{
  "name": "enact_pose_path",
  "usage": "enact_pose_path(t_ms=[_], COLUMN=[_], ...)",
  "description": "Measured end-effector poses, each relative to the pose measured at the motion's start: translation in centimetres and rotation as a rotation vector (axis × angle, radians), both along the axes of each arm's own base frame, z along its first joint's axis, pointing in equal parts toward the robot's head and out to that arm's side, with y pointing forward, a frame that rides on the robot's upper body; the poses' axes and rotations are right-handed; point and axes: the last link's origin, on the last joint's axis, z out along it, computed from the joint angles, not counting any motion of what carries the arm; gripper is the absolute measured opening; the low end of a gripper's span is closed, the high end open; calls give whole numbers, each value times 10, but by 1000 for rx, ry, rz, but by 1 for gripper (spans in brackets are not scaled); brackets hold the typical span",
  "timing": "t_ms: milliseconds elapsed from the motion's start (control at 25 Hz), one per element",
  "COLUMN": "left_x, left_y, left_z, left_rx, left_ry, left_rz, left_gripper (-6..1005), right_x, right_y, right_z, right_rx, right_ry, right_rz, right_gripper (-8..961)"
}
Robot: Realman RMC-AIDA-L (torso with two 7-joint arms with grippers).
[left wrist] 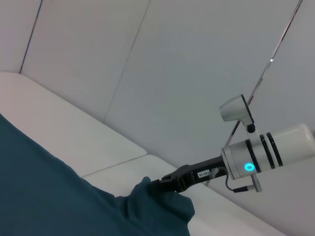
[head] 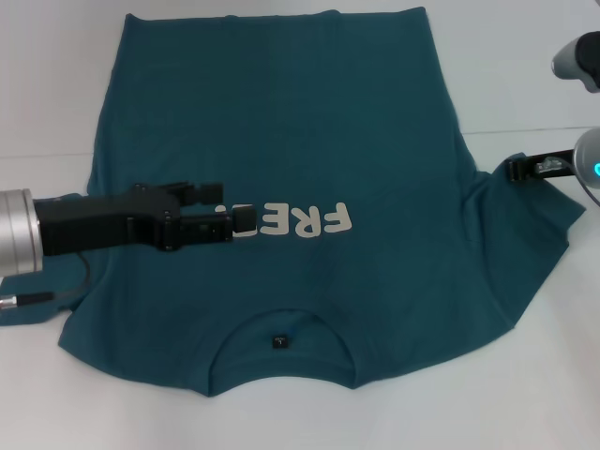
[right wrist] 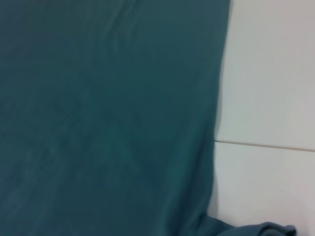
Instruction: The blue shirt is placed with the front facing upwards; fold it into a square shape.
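The blue shirt lies flat on the white table, collar and dark neck label nearest me and hem at the far side. White lettering runs across the chest. My left gripper reaches in from the left, high above the chest, with its fingers apart and covering the end of the lettering. My right gripper is at the top edge of the right sleeve. The left wrist view shows that gripper pinching a raised bunch of the shirt. In the right wrist view I see only the shirt and the table.
A white table surrounds the shirt, with a seam line running across it on the right. The left arm's silver cuff and a cable lie over the shirt's left edge. A pale wall stands behind the table.
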Motion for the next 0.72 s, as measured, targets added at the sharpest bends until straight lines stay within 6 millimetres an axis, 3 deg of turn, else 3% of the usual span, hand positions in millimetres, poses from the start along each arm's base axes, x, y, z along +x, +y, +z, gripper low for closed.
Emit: enact_pose_path(t_ms=[720], left_x=[0], left_y=[0], left_z=[1], left_rx=[4], left_ry=[-3], left_rz=[3], left_gripper=[874], right_x=[-50], right_y=[16], right_z=[-6], right_rx=[-44], right_ry=[10], right_rz=[100], right_gripper=[38])
